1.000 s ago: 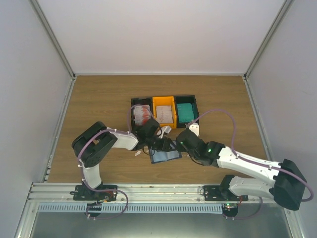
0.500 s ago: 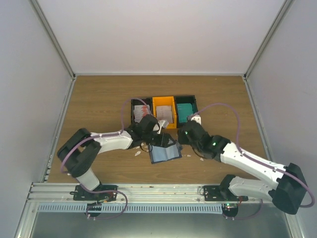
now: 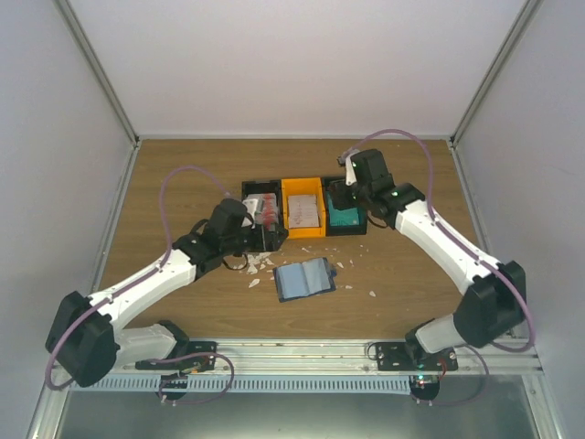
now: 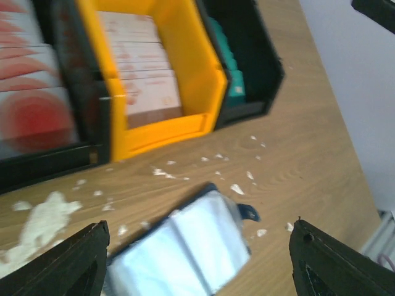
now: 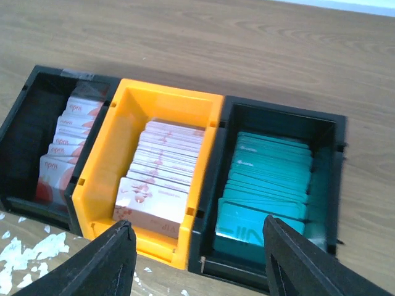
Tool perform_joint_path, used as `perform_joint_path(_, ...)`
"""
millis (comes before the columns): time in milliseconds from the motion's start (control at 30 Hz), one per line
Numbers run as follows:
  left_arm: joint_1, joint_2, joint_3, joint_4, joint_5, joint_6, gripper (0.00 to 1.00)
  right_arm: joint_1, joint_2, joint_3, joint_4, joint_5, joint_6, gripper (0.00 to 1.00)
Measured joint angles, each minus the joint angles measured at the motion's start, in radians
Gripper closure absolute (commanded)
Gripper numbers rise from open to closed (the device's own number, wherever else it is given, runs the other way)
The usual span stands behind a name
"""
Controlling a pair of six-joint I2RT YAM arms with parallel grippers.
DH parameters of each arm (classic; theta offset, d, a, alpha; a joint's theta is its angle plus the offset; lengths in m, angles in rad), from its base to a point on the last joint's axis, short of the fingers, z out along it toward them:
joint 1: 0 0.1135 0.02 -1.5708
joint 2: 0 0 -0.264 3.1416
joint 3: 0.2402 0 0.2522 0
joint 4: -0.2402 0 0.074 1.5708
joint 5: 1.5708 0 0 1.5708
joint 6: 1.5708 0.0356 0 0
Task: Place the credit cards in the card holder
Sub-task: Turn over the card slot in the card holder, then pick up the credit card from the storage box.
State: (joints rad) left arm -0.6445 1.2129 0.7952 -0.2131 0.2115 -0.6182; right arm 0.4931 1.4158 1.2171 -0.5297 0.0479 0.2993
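Desk (image 3: 174,183): three bins (image 5: 170,98) in a row, cards (image 5: 160,179) stacked inside. Holder (image 3: 304,279) lies open just in front, white scraps (image 4: 43,216) around it. Left jaws spread, empty, at the row's left end; right jaws spread, empty, above its right end

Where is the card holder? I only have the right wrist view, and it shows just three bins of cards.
Observer: The card holder lies open on the table, nearer the arm bases than the orange bin and not touching it.
Operator: Is the left gripper holding it?
Observer: No. The left gripper is open and empty, near the front wall of the left black bin.
Operator: Anything loose around the holder?
Observer: Yes, white scraps lie scattered on the wood on both sides of it.
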Motion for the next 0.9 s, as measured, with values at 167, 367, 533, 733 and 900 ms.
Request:
perform_joint_path(167,0.117,-0.043,-0.048,-0.051,-0.012,-0.023,0.31,0.002,0.130,0.091,-0.025,-0.121,-0.133,0.47)
perform_joint_path(367,0.259,-0.020,-0.065,-0.086,-0.010,-0.047,0.41,0.019,0.304,0.210,-0.041,-0.262,-0.342,0.56)
perform_joint_path(533,0.303,0.079,-0.059,-0.084,0.007,-0.047,0.44,0.023,0.476,0.342,-0.111,-0.333,-0.510,0.66)
perform_joint_path(733,0.314,0.198,-0.041,-0.063,0.026,-0.048,0.47,0.023,0.656,0.512,-0.225,-0.369,-0.642,0.65)
perform_joint_path(900,0.327,0.251,-0.031,-0.049,0.023,-0.053,0.53,0.027,0.734,0.556,-0.295,-0.362,-0.708,0.72)
